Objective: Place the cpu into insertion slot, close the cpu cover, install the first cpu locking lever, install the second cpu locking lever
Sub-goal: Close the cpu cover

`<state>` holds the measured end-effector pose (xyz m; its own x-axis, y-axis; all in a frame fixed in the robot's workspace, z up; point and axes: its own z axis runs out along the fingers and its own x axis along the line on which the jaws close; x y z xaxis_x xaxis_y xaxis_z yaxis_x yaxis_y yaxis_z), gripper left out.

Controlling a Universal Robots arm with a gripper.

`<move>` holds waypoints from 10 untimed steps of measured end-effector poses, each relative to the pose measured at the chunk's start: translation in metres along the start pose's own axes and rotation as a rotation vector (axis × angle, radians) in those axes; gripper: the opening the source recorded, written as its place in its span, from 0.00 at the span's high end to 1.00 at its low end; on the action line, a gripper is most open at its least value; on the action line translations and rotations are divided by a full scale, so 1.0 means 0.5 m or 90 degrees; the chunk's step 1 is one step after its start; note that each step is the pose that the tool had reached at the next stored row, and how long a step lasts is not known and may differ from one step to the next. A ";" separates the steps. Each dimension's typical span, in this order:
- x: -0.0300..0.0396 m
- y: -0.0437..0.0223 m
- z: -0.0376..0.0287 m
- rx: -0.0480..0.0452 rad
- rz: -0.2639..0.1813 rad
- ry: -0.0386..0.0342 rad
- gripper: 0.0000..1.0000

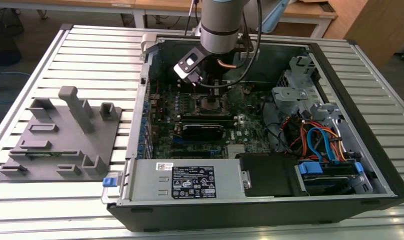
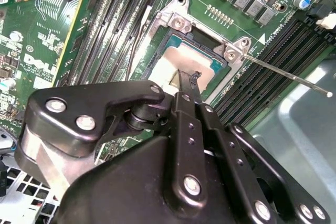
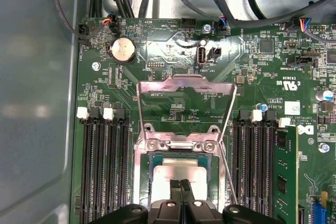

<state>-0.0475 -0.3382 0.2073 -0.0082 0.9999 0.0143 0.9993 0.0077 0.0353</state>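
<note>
Claw: our gripper (image 3: 180,184) has its two fingers shut tight together with nothing between them. The tips are over the chip's metal top, and we cannot tell whether they touch it.
Cpu: the cpu (image 3: 173,169) lies flat inside the insertion slot (image 3: 142,167), mid-way across the green board (image 3: 173,51) and toward the far wall of the computer case (image 1: 255,215).
Cover: the cpu cover (image 3: 184,81) is swung up off the slot on its hinge, at the edge away from the fingertips. We see the board through its window, so it is not yet closed.
Lever: one locking lever (image 2: 286,75), a thin wire rod, juts out free beside the slot.
Chip handling: we judge it light, stiff and flat, with a smooth top that is likely to be slippery. The contacts beneath are fragile, so we would hold it by opposite edges and only press it gently.
Cover handling: it is thin, rigid sheet metal, and we would push on the free bar far from the hinge.
Lever handling: it looks springy and narrow, and we would catch it near its outer end.
</note>
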 end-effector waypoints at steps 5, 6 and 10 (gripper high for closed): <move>0.000 0.001 0.000 0.0009 0.000 0.0000 0.90; 0.000 0.001 0.001 0.0014 0.000 0.0000 0.90; 0.000 0.001 0.001 0.0015 0.000 -0.0009 0.90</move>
<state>-0.0468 -0.3381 0.2068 -0.0082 0.9999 0.0130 0.9994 0.0078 0.0329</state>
